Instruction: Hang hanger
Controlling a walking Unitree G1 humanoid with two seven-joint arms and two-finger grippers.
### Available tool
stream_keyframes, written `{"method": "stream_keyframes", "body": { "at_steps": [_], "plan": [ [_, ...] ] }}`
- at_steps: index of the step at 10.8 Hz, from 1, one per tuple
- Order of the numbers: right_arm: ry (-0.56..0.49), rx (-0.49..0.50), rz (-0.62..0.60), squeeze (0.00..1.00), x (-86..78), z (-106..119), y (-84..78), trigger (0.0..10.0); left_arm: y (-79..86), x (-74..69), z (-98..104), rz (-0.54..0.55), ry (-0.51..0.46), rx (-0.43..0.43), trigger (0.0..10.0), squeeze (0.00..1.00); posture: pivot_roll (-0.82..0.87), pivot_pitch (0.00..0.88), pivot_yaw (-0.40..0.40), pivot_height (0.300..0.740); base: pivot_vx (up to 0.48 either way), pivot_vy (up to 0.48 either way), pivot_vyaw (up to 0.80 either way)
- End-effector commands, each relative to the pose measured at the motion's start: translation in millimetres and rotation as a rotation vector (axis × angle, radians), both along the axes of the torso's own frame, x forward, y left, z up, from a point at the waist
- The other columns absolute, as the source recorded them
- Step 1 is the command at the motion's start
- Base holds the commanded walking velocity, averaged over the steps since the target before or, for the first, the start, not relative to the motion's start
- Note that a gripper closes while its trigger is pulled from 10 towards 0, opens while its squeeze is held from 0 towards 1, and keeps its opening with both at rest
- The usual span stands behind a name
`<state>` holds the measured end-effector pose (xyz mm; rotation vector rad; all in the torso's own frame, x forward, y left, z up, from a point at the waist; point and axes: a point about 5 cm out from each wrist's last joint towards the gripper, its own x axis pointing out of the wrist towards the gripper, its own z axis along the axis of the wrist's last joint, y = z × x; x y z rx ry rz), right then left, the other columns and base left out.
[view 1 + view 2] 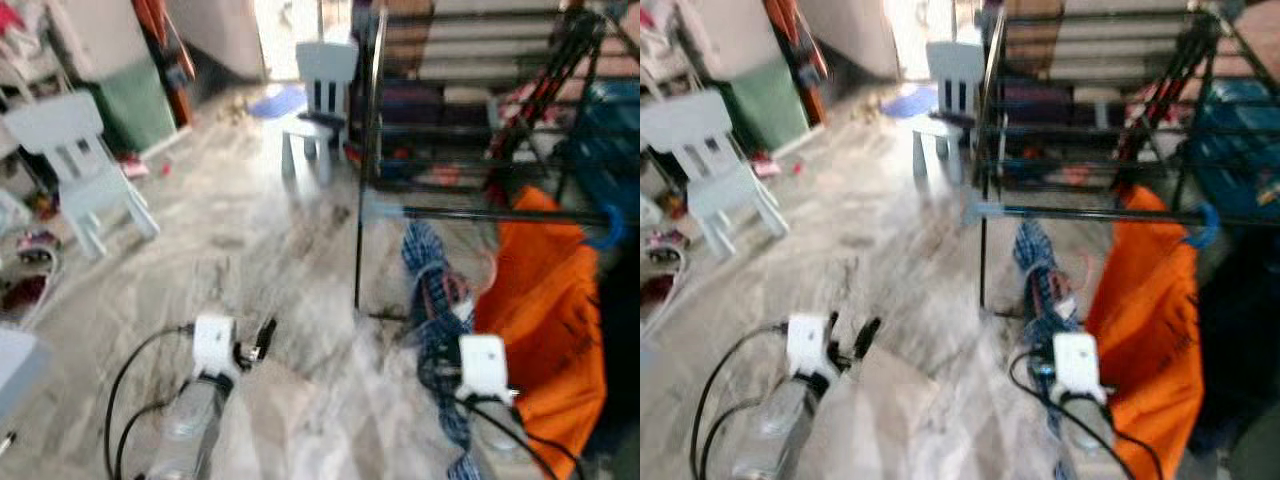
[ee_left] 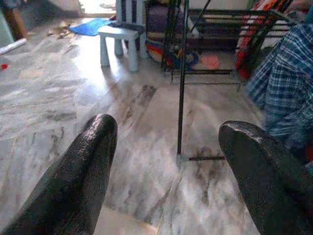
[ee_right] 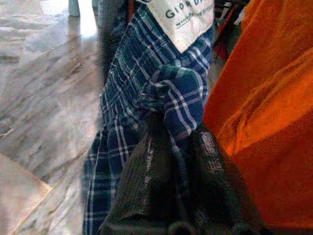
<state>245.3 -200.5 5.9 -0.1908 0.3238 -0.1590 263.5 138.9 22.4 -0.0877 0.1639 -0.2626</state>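
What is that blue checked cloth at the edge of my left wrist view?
Observer: A pair of plaid bottoms. The right gripper has its jaws shut on it.
Operator: What's next to it?
Observer: An orange garment hanging on the black rack, under a blue hook.
Operator: Any label on the bottoms?
Observer: Yes, a white tag near their top.

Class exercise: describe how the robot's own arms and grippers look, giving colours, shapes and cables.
Both arms are silvery, each carrying a white boxy wrist module with looping black cables. The left gripper has two long, rounded black fingers with a dull, finely textured surface. The right gripper has the same dark, grainy fingers.
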Motion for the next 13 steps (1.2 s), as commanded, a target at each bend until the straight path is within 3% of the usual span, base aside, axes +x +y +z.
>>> {"method": "stream_keyframes", "body": {
  "at_steps": [1,4,8,13],
  "plan": [
    [-0.024,0.013,-0.023,0.0,3.4,4.9,-2.4,10.0,-2.4,-1.8,-2.1,-0.013,0.016,0.002,10.0,0.0,-0.13,0.007,0.082,0.74,0.311,0.364,0.0],
    [-0.024,0.018,-0.025,0.0,3.1,4.1,-0.7,10.0,-4.7,-1.1,-1.9,-0.03,0.026,-0.002,10.0,0.0,-0.12,0.006,0.084,0.74,0.0,0.0,-0.68],
    [-0.03,-0.004,-0.028,0.0,3.7,4.9,-2.0,10.0,-5.9,-0.4,-3.3,-0.035,0.037,-0.001,10.0,0.0,-0.12,0.005,0.082,0.74,0.0,0.0,0.0],
    [-0.135,-0.126,0.019,0.0,-0.1,19.7,1.9,10.0,1.0,-2.1,-18.2,-0.033,0.09,0.001,10.0,0.0,-0.12,0.008,0.084,0.74,0.0,0.0,0.0]
  ]
}}
